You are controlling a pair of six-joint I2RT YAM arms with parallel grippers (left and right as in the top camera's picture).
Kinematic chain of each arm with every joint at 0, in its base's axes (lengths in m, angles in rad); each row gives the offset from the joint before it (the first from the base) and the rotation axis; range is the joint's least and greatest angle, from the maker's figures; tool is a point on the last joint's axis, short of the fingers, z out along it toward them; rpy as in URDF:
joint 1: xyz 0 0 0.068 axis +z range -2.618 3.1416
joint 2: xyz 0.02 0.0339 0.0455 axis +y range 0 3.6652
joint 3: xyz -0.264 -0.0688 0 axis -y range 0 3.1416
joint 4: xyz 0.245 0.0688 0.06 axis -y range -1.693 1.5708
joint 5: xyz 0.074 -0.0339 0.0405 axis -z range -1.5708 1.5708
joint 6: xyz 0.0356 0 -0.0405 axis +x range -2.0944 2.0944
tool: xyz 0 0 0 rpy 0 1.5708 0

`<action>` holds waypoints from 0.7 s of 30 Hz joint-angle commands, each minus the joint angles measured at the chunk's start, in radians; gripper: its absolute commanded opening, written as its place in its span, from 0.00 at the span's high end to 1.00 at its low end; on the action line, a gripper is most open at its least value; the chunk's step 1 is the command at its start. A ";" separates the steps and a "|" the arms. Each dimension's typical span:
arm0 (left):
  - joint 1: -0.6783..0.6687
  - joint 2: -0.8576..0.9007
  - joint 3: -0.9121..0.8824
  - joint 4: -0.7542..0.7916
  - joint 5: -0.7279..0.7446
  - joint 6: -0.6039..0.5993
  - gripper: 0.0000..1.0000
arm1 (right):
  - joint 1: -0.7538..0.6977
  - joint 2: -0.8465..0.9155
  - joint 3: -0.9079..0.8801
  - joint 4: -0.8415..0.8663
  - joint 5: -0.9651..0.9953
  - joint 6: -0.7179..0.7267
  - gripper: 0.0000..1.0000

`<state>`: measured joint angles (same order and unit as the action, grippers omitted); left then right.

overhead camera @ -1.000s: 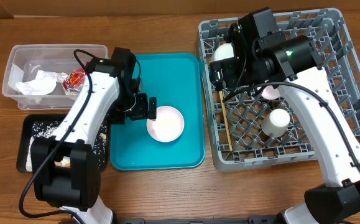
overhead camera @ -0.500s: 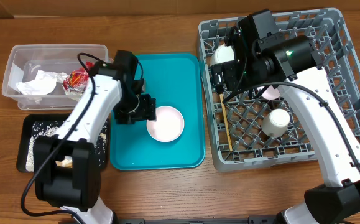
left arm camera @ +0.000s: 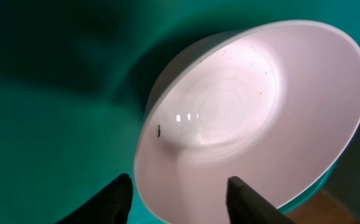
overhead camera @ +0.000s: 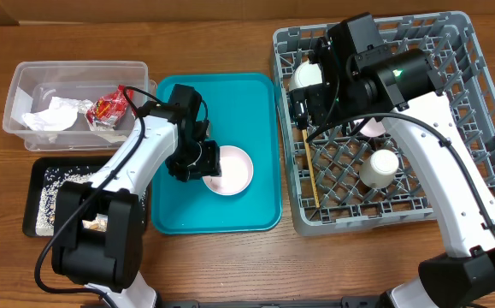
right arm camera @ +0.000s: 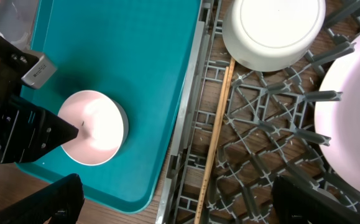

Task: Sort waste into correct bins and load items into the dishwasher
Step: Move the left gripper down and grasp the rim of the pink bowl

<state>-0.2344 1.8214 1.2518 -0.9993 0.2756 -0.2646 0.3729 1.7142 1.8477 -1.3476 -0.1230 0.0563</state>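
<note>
Bowl is sitting upright on the teal tray, right of its middle; a few dark specks are showing inside it in the left wrist view. Left tool is reaching down at the bowl's left rim with its fingers apart. One is lying outside the rim over the tray and the other over the inside, with no squeeze visible.

Right tool is hovering over the left edge of the dish rack, fingers spread wide and holding nothing.

In the rack:
- A second bowl is resting at the far left, base showing.
- A plate is lying right of it.
- A cup is lying nearer.
- A chopstick is running along the left wall.

Clear tub, far left on the desk, is holding the napkin and the red wrapper, whose print is too small for reading. Black tray, nearer, is holding rice scraps.
</note>
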 commanded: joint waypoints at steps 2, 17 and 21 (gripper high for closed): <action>-0.005 -0.015 -0.006 0.002 -0.005 -0.009 0.69 | -0.003 -0.003 0.017 -0.005 -0.003 0.004 0.00; -0.013 -0.015 -0.006 0.022 -0.030 -0.013 0.74 | -0.003 -0.003 0.017 -0.050 -0.002 0.004 0.00; -0.031 -0.015 -0.013 0.034 -0.047 -0.030 0.74 | -0.003 -0.003 0.017 -0.050 -0.002 0.004 0.00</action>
<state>-0.2459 1.8214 1.2510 -0.9741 0.2523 -0.2813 0.3729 1.7142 1.8477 -1.3998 -0.1230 0.0566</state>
